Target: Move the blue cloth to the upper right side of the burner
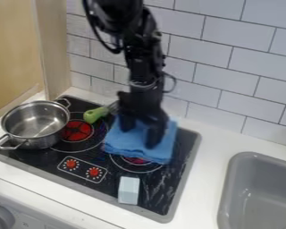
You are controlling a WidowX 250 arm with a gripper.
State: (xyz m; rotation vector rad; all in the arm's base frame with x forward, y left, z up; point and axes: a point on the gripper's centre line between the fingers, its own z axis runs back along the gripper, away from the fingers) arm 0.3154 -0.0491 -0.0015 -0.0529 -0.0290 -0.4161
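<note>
My gripper (pixel 140 134) hangs over the blue cloth (pixel 123 143), its two fingers apart, with blue fabric showing between them. The cloth lies folded on the right half of the black stove, covering the upper part of the front right burner (pixel 136 168). The gripper's tips are at or just above the cloth; whether they touch it I cannot tell. Part of the cloth's back area is hidden behind the gripper.
A metal pot (pixel 35 123) stands on the stove's left side. A green-handled utensil (pixel 94 114) lies left of the cloth, a pale blue block (pixel 128 190) in front. A grey sink (pixel 258 192) is at right; a tiled wall (pixel 229 71) rises behind.
</note>
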